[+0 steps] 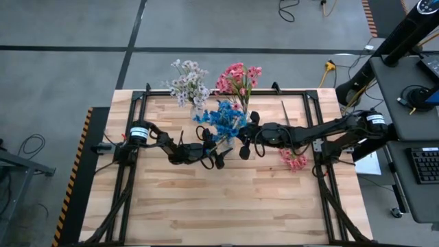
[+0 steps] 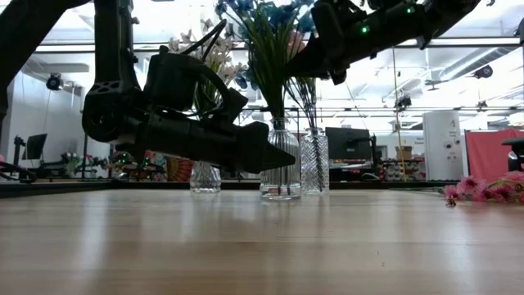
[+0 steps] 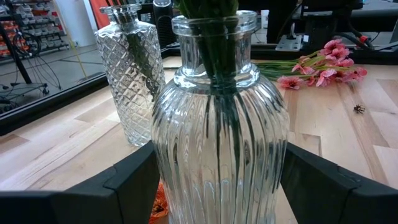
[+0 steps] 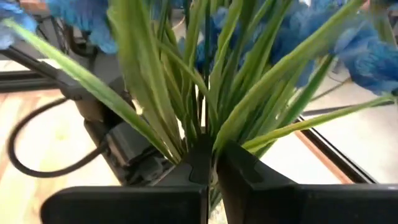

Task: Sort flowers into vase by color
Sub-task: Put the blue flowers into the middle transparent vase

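Blue flowers [image 1: 221, 118]: artificial spray, clusters of small bright blue blossoms over long, thin, flat green leaves and stems. The stems stand upright in the ribbed vase [image 3: 219, 146], in the middle of the surface [image 1: 226, 199] towards its far side.

Ribbed vase: clear glass, bulbous body with vertical ribs, narrow neck, thick round lip. Green stems show through the glass.

Cut vase [image 3: 129, 81]: clear glass with a diamond pattern, tall and straight-sided, just beside the ribbed vase; it holds the pink flowers [image 1: 239, 79], small pink blossoms on green stems.

White flowers [image 1: 188, 84]: pale small blossoms, standing in a third clear vase [image 2: 205, 177] at the far left of the row.

Loose pink spray [image 1: 293, 160]: lying flat on the surface to the right, well apart from the vases, blossoms toward the near side.

Left end effector [image 3: 217, 180]: dark, matte, angular fingers spread wide on either side of the ribbed vase's body; contact with the glass cannot be told.

Right end effector [image 4: 211, 171]: dark fingers closed together at the base of the blue flowers' leaves above the vase mouth, with stems pinched between them.

Surface: pale wooden planks, lengthwise grain, dark metal frame at the edges.
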Available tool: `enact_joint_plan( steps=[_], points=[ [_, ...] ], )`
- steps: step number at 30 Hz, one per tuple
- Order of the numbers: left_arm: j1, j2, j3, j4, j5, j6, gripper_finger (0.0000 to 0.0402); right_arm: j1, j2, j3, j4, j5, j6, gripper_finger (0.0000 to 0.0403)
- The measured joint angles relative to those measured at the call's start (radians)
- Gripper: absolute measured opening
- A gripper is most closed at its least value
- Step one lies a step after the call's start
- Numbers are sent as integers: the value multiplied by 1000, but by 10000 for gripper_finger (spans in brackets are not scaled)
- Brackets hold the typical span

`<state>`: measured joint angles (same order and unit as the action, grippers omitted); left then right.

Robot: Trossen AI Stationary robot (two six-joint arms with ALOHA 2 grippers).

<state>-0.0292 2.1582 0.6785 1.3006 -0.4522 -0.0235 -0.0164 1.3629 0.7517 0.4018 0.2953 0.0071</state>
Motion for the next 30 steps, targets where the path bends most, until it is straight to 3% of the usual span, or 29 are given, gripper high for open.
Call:
enact_joint_plan(
  steps=[4, 8, 12, 16, 21, 25, 30],
  points=[
    [0, 0, 0, 0, 0, 0, 272, -4, 7, -1, -7, 24, 1, 12],
    [0, 0, 0, 0, 0, 3, 272, -4, 8, -4, -21, -26, 24, 12],
    [0, 0, 0, 0, 0, 3, 272, -3, 8, -4, -31, 55, 23, 12],
    [0, 0, 0, 0, 0, 3, 272, -1, 8, -4, -23, 59, 2, 12],
    [0, 0, 0, 0, 0, 5, 272, -1, 0, -4, -27, 14, -8, 20],
    [0, 0, 0, 0, 0, 7, 272, -1, -18, -5, -47, -4, -7, 61],
    [0, 0, 0, 0, 0, 7, 272, 2, -52, -5, -86, -6, 0, 144]
  ],
)
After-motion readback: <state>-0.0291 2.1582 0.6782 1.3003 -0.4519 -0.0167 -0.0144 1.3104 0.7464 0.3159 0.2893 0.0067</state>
